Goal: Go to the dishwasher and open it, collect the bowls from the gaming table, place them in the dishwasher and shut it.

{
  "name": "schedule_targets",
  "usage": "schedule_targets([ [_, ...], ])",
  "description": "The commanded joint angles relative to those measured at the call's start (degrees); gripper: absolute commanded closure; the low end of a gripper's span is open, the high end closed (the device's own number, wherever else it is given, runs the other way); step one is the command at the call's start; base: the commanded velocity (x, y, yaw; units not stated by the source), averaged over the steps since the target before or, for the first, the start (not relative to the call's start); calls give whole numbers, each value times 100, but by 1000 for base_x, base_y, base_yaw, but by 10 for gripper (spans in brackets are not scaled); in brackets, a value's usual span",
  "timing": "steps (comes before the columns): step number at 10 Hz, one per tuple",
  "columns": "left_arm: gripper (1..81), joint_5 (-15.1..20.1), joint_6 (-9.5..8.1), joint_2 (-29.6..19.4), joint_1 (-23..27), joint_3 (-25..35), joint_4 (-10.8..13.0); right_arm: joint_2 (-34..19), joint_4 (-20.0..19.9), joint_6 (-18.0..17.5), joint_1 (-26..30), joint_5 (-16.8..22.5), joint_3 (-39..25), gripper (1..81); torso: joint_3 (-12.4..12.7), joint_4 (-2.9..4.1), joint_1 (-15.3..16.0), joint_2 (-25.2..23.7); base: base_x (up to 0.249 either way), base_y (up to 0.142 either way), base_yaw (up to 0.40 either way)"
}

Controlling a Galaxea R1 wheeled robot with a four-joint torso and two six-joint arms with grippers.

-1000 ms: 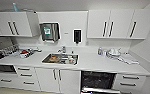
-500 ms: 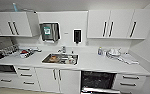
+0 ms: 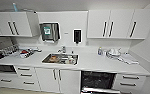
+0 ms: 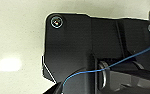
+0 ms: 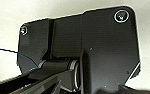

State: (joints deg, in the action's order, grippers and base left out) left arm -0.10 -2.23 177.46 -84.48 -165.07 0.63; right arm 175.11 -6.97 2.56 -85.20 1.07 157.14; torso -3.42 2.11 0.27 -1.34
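The dishwasher [image 3: 97, 80] is built in under the white counter, to the right of the sink. It stands open: its dark interior shows and its steel door [image 3: 98, 90] is folded down at the lower edge of the head view. The bowls and the gaming table are out of view. Both wrist views look past the robot's dark plate onto a pale surface.
A steel sink [image 3: 61, 59] with dishes in it is set in the counter [image 3: 91, 63]. White dishes [image 3: 113, 52] lie by a towel at the right. A rack [image 3: 9, 50] and a red-and-white item stand at the left. White cabinets hang above; a wall closes the right side.
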Motion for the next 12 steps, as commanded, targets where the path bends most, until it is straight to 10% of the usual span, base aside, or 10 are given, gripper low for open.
schedule_targets([
  [1, 10, 335, -5, -26, 261, -34, 42, 18, 38, 16, 297, 323, -35, 10, 0, 0, 0, 0, 0, 0, 0],
  [12, 10, 300, 56, -184, 226, 274, 227, 18, 56, 25, 279, 323, -17, 10, 0, 0, -4, 2, 0, 0, 202],
])
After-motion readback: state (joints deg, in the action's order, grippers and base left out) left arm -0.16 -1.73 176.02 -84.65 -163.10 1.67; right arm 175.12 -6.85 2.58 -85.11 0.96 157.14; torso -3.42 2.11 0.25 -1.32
